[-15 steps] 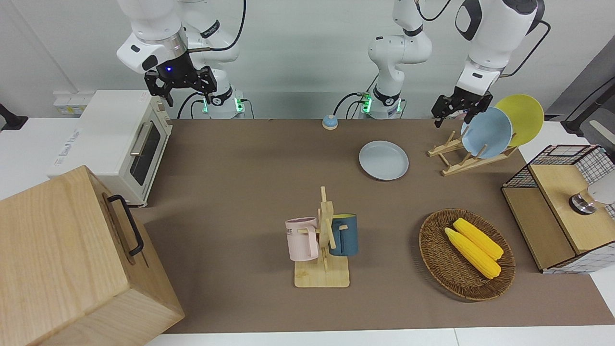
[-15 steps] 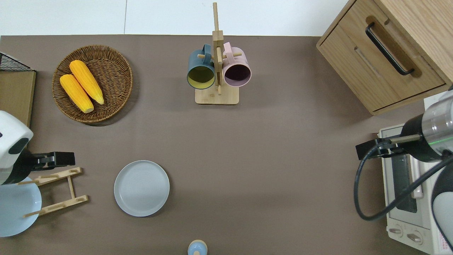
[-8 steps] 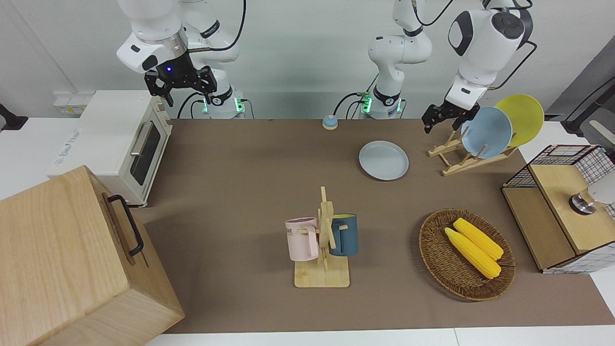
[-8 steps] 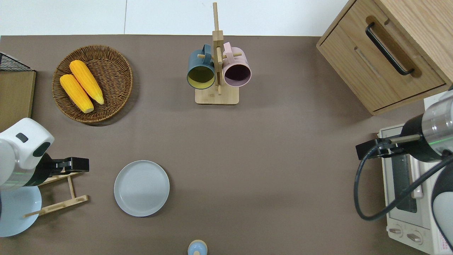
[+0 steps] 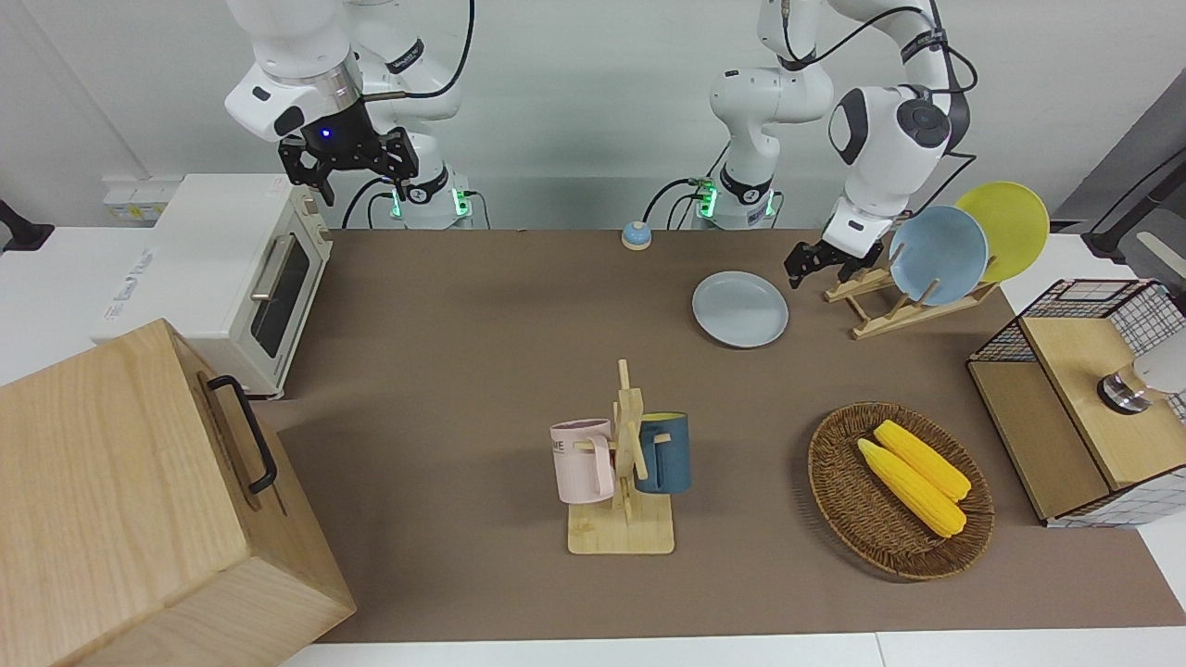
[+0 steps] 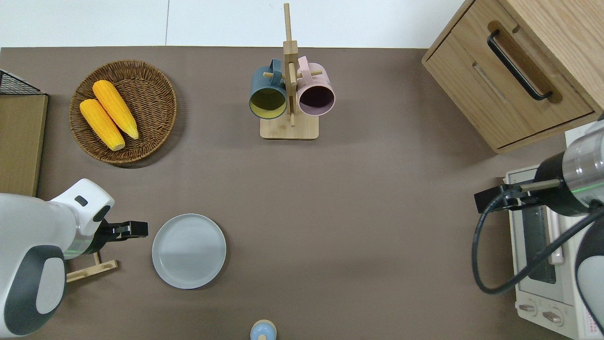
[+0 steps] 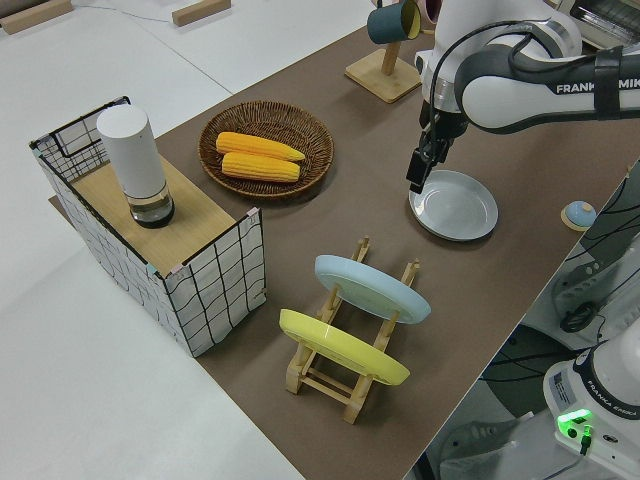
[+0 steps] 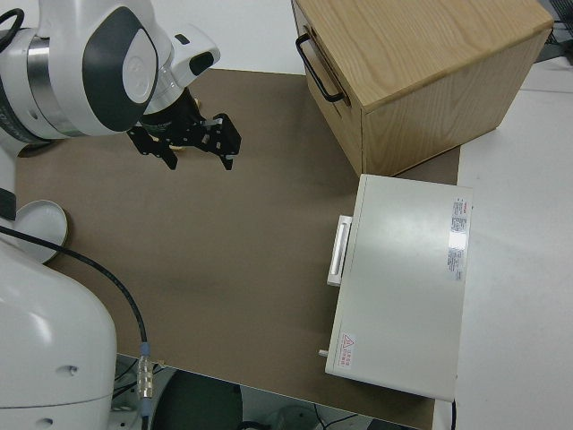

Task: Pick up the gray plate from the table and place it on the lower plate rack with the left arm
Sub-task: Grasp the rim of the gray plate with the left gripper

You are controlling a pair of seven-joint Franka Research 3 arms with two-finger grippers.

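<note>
Your left pincer (image 6: 134, 230) has swung off the rack (image 5: 880, 301) over the last second and now hangs well above the table, short of the gray plate (image 6: 188, 250). The plate lies flat on the table (image 6: 358, 212), with its rim still well below the fingertips on the side away from the rack. Nothing is between the fingers; they are spread wide open. From the left side view the pincer (image 7: 420, 170) points steeply down at the plate's rim (image 7: 455, 205), not yet touching it.

What this means for you: the approach is still under way, and the grasp comes after it. A flat, shallow plate gives only its raised rim to pinch, so you will likely need one finger to go inside the rim and one outside, which is a fine fit against the mat.

The rack on the pincer's arm side already carries a blue plate (image 5: 938, 255) and a yellow plate (image 5: 1005, 227) in its upper slots. The lower slots, the ones closest to the pincer, stand free. So the carry should be short, but the tilt into the pegs needs care, since the blue plate leans right above that spot.

Your right arm (image 5: 343, 153) is parked.
</note>
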